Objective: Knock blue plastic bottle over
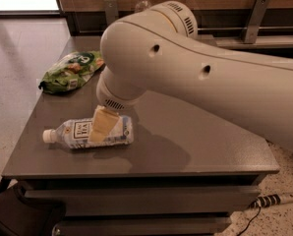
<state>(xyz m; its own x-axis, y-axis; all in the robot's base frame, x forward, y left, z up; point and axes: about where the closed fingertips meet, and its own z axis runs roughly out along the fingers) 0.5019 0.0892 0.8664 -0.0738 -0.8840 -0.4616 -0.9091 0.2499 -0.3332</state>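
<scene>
The blue plastic bottle (73,131) lies on its side on the grey table (195,146), near the front left. Its white cap points left and its white-and-blue label with a dark square logo faces up. My gripper (102,124) hangs from the big white arm (186,68) and rests over the middle of the bottle, touching or just in front of it. The arm hides part of the table behind the bottle.
A green snack bag (70,70) lies at the table's back left. A slimmer clear bottle (143,1) stands behind the table by the wooden wall. A power strip (274,199) lies on the floor at right. A dark object (18,210) sits at bottom left.
</scene>
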